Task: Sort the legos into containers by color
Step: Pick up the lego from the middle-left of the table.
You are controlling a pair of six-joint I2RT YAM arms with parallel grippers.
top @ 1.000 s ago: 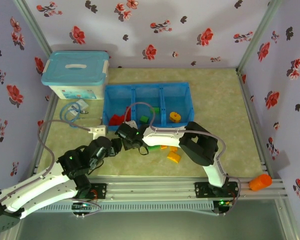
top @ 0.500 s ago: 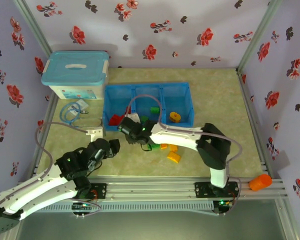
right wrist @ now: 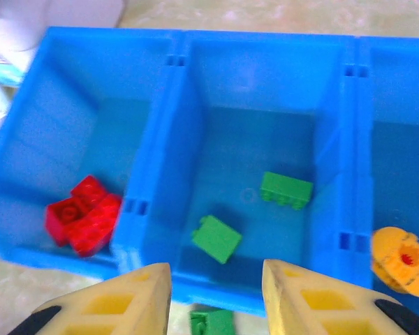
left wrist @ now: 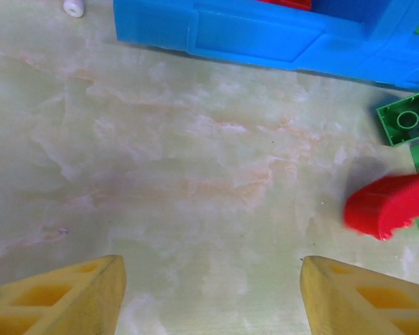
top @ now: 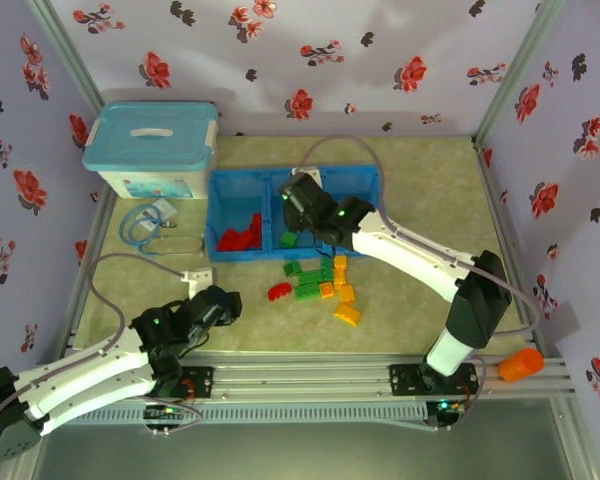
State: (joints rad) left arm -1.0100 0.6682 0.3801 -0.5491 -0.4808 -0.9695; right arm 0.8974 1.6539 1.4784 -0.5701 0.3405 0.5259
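Right pincer (right wrist: pixel 215 286): fingers apart, nothing held, poised above the middle bin of the containers (right wrist: pixel 265 42), a position that suits releasing green pieces there. Left pincer (left wrist: pixel 209 279): fingers apart, empty, low over the table (left wrist: pixel 160 174) short of a red brick (left wrist: pixel 390 211), probably its next pick. Contents: left bin, red bricks (right wrist: pixel 82 218); middle bin, two green bricks (right wrist: pixel 216 239); right bin, one orange piece (right wrist: pixel 403 259); other legos (top: pixel 308 289) lie loose on the table just before the tray.
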